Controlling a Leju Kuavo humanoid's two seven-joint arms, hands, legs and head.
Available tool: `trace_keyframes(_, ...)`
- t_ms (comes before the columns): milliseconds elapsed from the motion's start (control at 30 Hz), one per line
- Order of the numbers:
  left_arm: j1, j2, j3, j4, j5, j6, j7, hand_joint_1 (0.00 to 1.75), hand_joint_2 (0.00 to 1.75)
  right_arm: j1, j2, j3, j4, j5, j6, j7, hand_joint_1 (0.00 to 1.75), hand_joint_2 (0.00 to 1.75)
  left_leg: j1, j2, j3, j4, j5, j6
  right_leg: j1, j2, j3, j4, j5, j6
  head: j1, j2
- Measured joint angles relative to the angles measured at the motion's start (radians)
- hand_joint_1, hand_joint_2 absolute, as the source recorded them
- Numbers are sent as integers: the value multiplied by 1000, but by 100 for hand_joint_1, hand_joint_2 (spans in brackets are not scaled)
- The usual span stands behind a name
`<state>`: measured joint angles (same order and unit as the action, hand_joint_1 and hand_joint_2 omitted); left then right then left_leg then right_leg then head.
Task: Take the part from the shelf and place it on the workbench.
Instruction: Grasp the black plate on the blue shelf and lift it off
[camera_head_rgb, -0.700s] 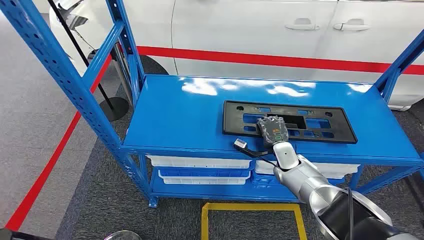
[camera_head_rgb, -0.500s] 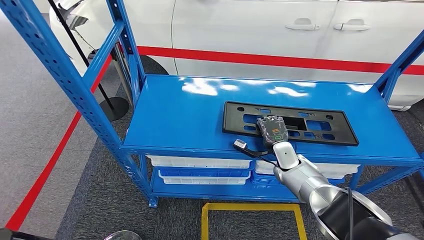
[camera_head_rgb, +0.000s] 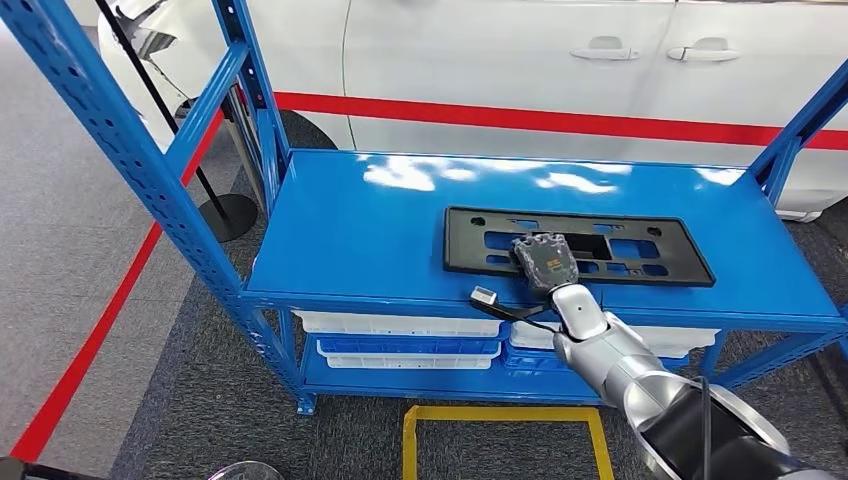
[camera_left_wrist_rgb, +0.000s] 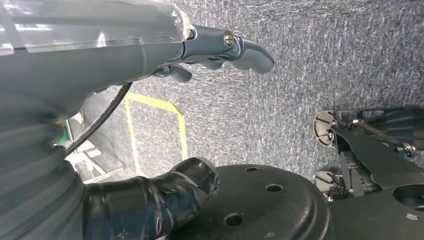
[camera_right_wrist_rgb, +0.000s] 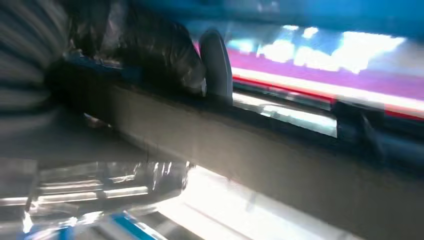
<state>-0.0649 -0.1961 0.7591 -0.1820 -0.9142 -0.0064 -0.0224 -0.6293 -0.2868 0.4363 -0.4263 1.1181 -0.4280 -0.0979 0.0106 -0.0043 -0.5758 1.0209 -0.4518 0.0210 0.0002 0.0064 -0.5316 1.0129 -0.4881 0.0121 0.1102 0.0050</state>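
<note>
The part is a flat black plastic plate with cut-outs (camera_head_rgb: 468, 246), lying on the blue shelf top (camera_head_rgb: 350, 230) right of centre. My right hand (camera_head_rgb: 546, 262) lies over the plate's near edge, fingers on top. In the blurred right wrist view the dark fingers and grey thumb of my right hand (camera_right_wrist_rgb: 150, 50) close around the plate's edge (camera_right_wrist_rgb: 280, 165). A small grey connector on a black cable (camera_head_rgb: 485, 295) hangs by that wrist at the shelf's front lip. My left hand (camera_left_wrist_rgb: 220, 50) hangs over grey carpet, fingers apart, holding nothing.
Blue uprights (camera_head_rgb: 130, 150) frame the shelf at left and far right. White bins (camera_head_rgb: 400, 325) sit on the lower level. A white car with a red stripe (camera_head_rgb: 500, 60) stands close behind. A yellow floor outline (camera_head_rgb: 500, 412) lies in front of the shelf.
My right wrist has shifted slightly, the connector with it. The plate's left end has shifted a few pixels.
</note>
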Motion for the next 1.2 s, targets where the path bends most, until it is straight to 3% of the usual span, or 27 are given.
trace_keyframes(133,1,0,15,0,6,15,14,0,175,43,-24,-7,-175,-83,-12,-83,175,175,-3,0,-7,2,1,1,-4,1,-6,0,2,2,0,0)
trace_keyframes(333,3,2,39,0,14,23,17,0,175,87,-84,-8,-573,-161,90,-57,175,175,-10,-3,-18,5,2,6,-11,-3,-17,2,2,5,0,0)
trace_keyframes(467,4,1,48,0,14,21,16,0,175,91,-119,-10,-712,-171,107,-56,175,175,-7,-2,-15,-6,9,18,-12,-3,-16,1,-1,16,0,0)
trace_keyframes(533,3,0,49,0,14,19,16,0,175,93,-137,-11,-750,-172,108,-59,175,175,0,1,-10,-23,23,27,-13,-3,-32,45,-41,22,0,0)
trace_keyframes(600,2,0,49,0,13,18,16,0,175,96,-150,-13,-770,-172,109,-61,175,175,2,3,-11,-28,27,31,-18,-3,-77,154,-109,28,1,0)
trace_keyframes(667,2,0,49,0,13,17,16,0,175,104,-157,-14,-782,-172,110,-61,175,175,3,4,-15,-25,27,30,-27,-3,-113,241,-136,37,1,0)
trace_keyframes(700,2,0,49,0,13,17,16,0,175,108,-159,-14,-786,-173,111,-62,175,175,4,4,-18,-21,26,29,-33,-4,-113,243,-123,43,1,0)
trace_keyframes(733,1,0,50,0,12,17,16,0,175,110,-162,-14,-791,-173,111,-63,175,175,7,4,-23,-14,25,27,-39,-5,-95,209,-94,49,1,0)
trace_keyframes(767,1,0,50,0,11,16,16,0,175,111,-166,-14,-795,-175,112,-64,175,175,11,3,-28,-4,22,22,-45,-6,-67,152,-60,55,1,0)
trace_keyframes(833,1,0,50,0,9,17,16,0,175,111,-172,-14,-801,-180,114,-67,175,175,17,1,-42,14,19,5,-45,-2,-20,56,-22,61,1,0)
trace_keyframes(900,0,0,50,0,8,18,17,0,175,112,-177,-14,-804,-184,117,-69,175,175,15,-3,-51,21,24,-14,-37,3,-18,38,-22,49,1,0)
trace_keyframes(1000,2,-1,50,0,6,18,19,0,175,113,-181,-14,-807,-185,118,-71,175,175,16,-4,-65,27,24,-34,-35,3,-39,42,-7,17,1,0)
trace_keyframes(1067,2,-1,51,0,4,18,20,0,175,113,-182,-14,-810,-186,118,-71,175,175,18,-2,-89,83,-33,-38,-34,-1,-57,40,8,-6,0,0)
trace_keyframes(1133,1,-1,50,0,3,19,20,0,175,114,-182,-14,-813,-188,118,-71,175,175,16,0,-125,204,-124,-36,-25,-4,-77,40,23,-20,0,0)
trace_keyframes(1167,1,-1,50,0,3,20,20,0,175,116,-182,-14,-813,-188,118,-72,175,175,14,0,-137,262,-154,-34,-19,-5,-88,41,31,-25,0,0)
trace_keyframes(1200,1,-1,50,0,2,20,20,0,175,118,-183,-14,-813,-189,118,-72,175,175,10,0,-136,293,-161,-29,-13,-5,-98,41,39,-28,0,0)
